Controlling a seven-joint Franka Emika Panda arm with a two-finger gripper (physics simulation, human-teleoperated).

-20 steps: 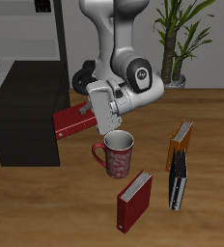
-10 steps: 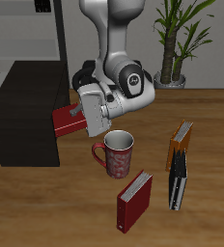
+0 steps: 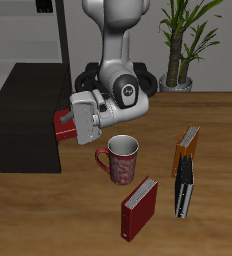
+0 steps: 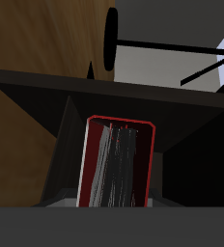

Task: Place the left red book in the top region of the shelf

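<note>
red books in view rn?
2. One red book is held in the claw, partly inside the shelf; the other lies near the table's front edge, below the mug.

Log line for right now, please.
phase: insert | gripper: shut on left red book | book: lifted, partly inside shelf | placed: not yet
</note>
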